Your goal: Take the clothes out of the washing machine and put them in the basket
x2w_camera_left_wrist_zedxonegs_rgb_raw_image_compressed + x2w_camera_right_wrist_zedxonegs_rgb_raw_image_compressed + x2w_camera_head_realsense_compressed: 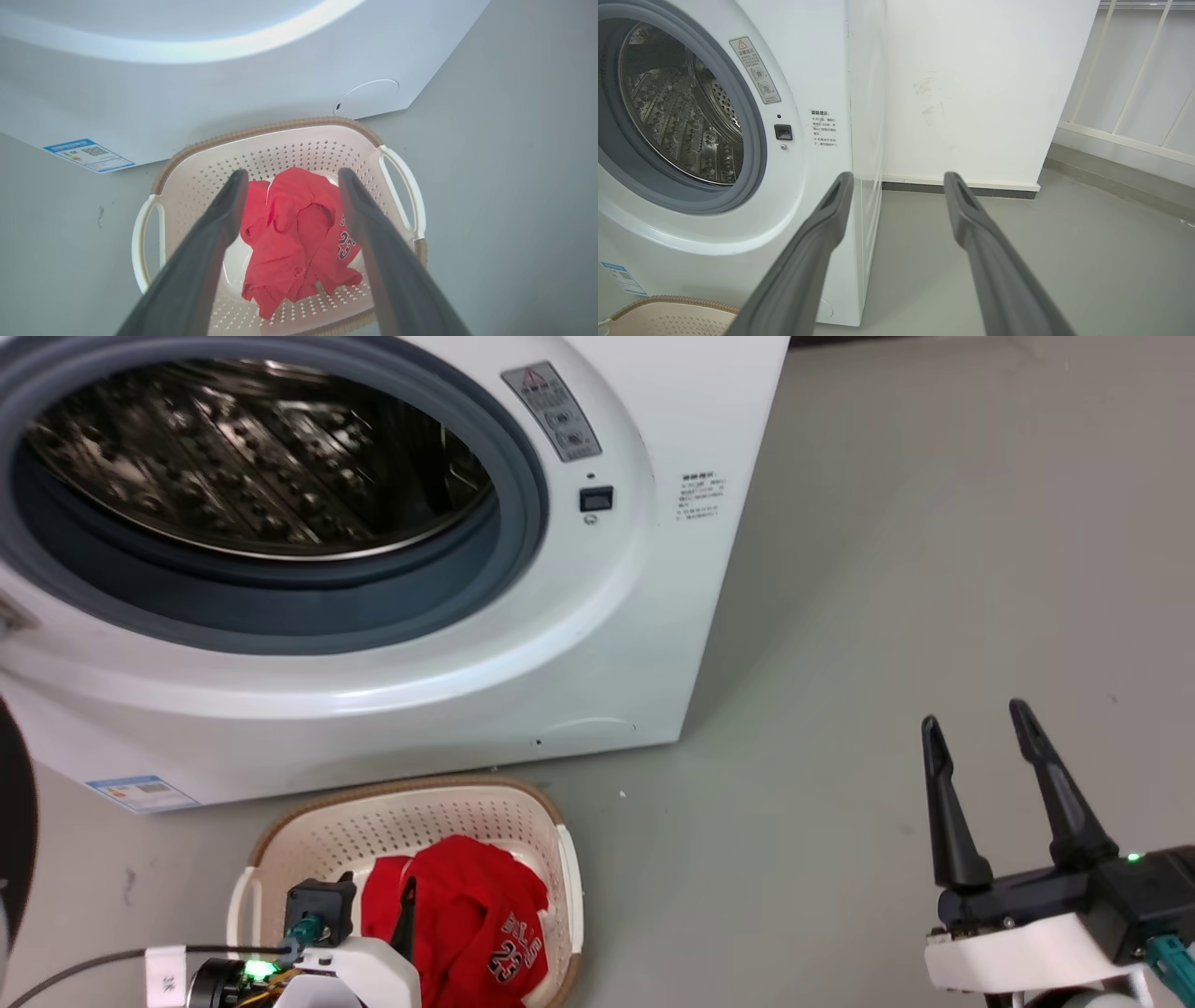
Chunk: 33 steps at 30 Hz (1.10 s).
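Observation:
The red jersey (467, 915) lies crumpled in the cream basket (411, 803), its number 23 showing, on the floor in front of the washing machine (597, 644). The steel drum (252, 448) shows no cloth inside. In the left wrist view my left gripper (293, 173) hangs open above the jersey (294, 233), its fingers apart on either side of it and holding nothing, inside the basket's rim (271, 128). My right gripper (976, 719) stands open over bare floor at the right, well away from the basket. In the right wrist view it (899, 177) points past the washer's corner (808, 70).
The washer's dark door edge (14, 849) shows at the far left. Grey floor (934, 523) stretches to the right of the machine. A white wall (971, 93) and a pale railing (1134, 93) stand behind it.

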Motion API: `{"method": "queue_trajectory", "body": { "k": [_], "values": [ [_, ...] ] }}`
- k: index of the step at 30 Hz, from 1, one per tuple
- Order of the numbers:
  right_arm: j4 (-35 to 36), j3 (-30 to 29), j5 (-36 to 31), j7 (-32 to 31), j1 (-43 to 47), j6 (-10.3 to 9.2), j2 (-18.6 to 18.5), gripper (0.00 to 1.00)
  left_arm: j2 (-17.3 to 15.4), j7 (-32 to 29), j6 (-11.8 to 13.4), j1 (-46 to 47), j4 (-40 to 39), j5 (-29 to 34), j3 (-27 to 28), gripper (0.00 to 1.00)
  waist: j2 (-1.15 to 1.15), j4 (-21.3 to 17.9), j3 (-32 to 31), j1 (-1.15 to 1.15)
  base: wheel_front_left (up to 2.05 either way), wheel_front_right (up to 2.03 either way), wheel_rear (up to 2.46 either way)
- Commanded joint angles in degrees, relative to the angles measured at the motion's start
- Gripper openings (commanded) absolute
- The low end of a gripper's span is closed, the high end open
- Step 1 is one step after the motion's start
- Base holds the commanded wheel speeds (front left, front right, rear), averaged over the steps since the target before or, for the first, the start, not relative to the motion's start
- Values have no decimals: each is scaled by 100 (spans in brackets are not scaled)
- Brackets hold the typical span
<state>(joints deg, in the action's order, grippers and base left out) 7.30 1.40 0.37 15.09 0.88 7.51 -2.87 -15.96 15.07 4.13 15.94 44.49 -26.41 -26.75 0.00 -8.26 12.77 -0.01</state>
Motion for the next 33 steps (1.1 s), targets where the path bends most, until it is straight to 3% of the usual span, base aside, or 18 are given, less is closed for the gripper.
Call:
{"method": "queue_trajectory", "body": {
  "k": [1,15,24,33],
  "values": [
    [-24,4,-45,12,95,-4,-2,100,15,14,50,-129,-160,99,114,100,0,138,-240,1,0,0,0],
    [-163,-122,-103,12,618,-4,-2,100,516,15,340,-1542,-2644,1669,1779,100,0,420,-1027,1,0,0,0],
    [-174,-266,-54,12,809,-4,-1,100,877,15,182,-2107,-3810,2163,2320,100,0,569,-1275,1,0,0,0],
    [-250,-386,67,12,962,-4,-2,100,1068,15,-136,-2430,-4071,2298,2582,100,0,683,-1427,1,0,0,0]
  ]
}}
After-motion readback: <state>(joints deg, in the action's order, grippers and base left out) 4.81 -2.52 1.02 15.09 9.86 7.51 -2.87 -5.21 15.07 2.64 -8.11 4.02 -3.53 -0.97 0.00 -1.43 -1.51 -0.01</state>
